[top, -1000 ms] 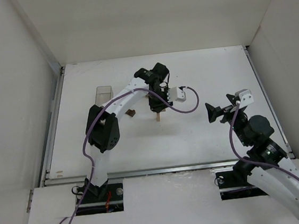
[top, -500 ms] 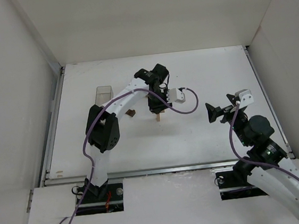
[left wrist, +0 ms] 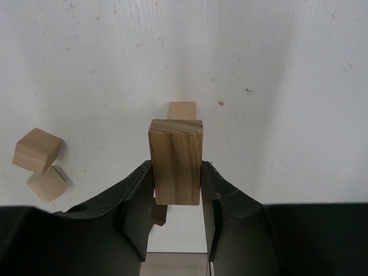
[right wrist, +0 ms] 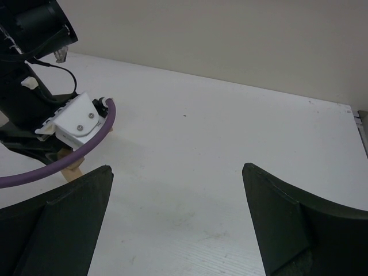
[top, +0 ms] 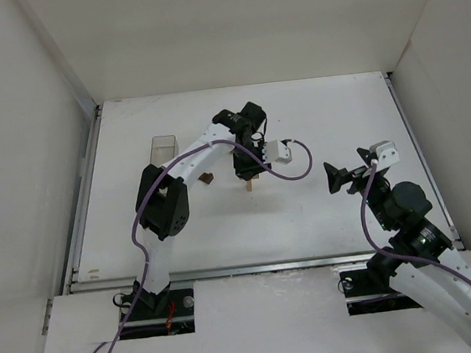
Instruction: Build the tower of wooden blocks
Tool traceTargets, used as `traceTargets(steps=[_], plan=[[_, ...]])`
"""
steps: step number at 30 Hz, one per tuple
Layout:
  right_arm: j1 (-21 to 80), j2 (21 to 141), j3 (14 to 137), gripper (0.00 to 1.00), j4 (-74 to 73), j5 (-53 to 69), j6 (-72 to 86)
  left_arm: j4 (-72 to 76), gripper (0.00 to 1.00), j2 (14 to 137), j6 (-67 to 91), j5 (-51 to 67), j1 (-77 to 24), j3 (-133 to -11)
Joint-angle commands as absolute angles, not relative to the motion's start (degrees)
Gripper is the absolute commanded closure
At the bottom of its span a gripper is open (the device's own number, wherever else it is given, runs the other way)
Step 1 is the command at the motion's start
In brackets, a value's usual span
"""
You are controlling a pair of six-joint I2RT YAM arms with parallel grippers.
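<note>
White surface (top: pixel 322 117) is carrying the work near its middle, where the left pincer (left wrist: pixel 176 168) is clamping a pale tan rectangular wooden block (left wrist: pixel 175 152), its long axis running along the fingers toward the surface. That wrist view is showing a second tan block end (left wrist: pixel 181 109) just beyond and two small pale wooden cubes (left wrist: pixel 37 150) at the left. Overhead, a dark brown wooden block (top: pixel 206 178) and a clear plastic box (top: pixel 163 147) are appearing. The right pincer (right wrist: pixel 178 218) is hanging wide open, well apart.

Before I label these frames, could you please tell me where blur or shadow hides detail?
Left wrist: tan rectangular wooden block sharp, frame bottom black. Right wrist: right gripper dark, soft-edged. Top external: even light, small dark brown block barely resolved.
</note>
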State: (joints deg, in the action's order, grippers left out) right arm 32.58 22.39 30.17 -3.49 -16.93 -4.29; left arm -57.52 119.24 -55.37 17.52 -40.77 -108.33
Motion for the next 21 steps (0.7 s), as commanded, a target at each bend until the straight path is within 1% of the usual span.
traceTargets(steps=[1, 21], plan=[[32.3, 21.9, 31.6, 0.00, -2.3, -17.3, -4.7, -57.7, 1.00, 118.7, -55.4, 17.9, -40.9, -108.1], [32.3, 22.4, 31.6, 0.00, -2.3, -17.3, -4.7, -57.7, 1.00, 119.3, -55.4, 16.3, -40.9, -107.6]])
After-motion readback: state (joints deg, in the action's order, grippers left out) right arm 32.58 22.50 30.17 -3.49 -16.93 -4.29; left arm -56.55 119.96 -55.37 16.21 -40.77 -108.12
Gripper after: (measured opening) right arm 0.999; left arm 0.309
